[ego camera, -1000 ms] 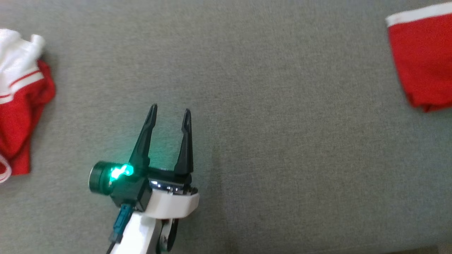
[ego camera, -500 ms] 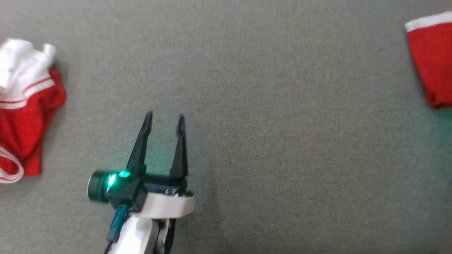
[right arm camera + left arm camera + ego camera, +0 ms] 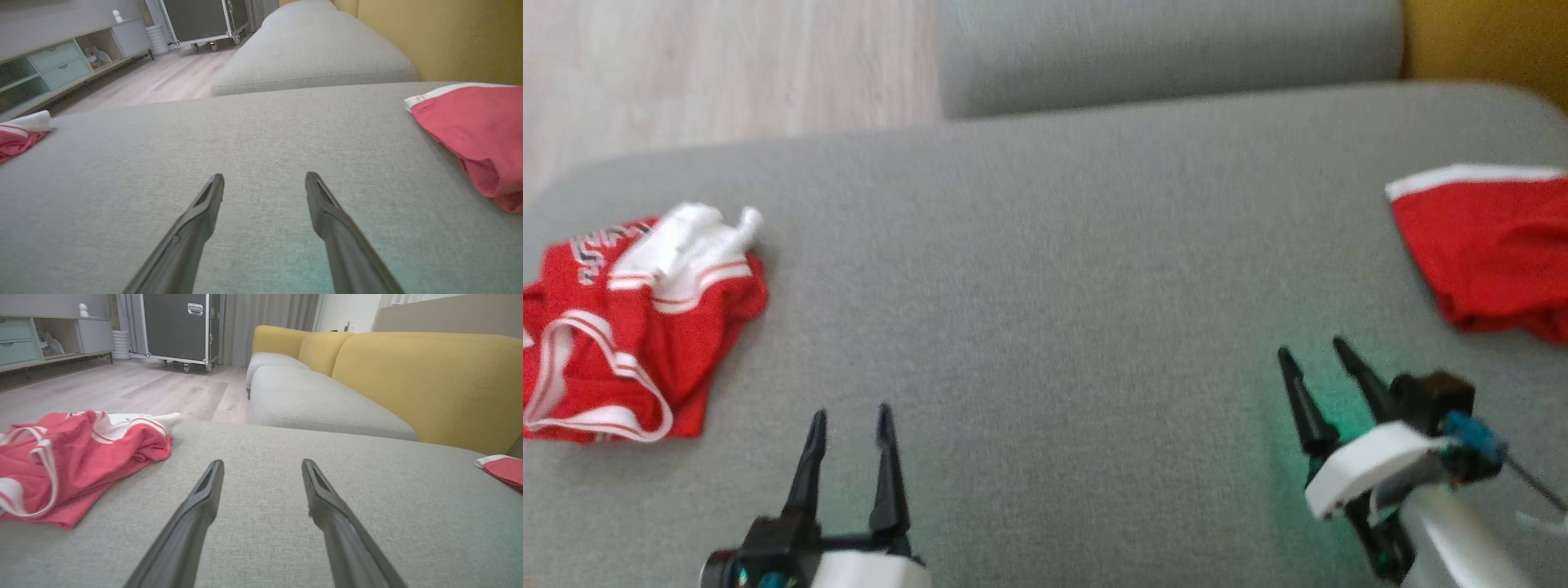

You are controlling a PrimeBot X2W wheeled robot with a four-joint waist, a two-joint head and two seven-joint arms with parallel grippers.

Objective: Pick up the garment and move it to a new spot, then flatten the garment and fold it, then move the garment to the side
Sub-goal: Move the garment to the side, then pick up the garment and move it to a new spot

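A folded red garment with a white band lies flat at the grey cushion's right edge, also seen in the right wrist view. My right gripper is open and empty, a short way in front and to the left of it, not touching it; its fingers stand wide apart. A crumpled red-and-white garment lies at the cushion's left end and shows in the left wrist view. My left gripper is open and empty to the right of that heap, over bare cushion.
The grey cushion is broad between the two garments. Behind it lie a second grey seat cushion, a yellow sofa back and wooden floor. A black wheeled case and shelving stand far off.
The head camera has shifted, so the cushion's far edge and the floor now show. My right gripper has come into the picture, open. Neither garment seems to have moved on the cushion.
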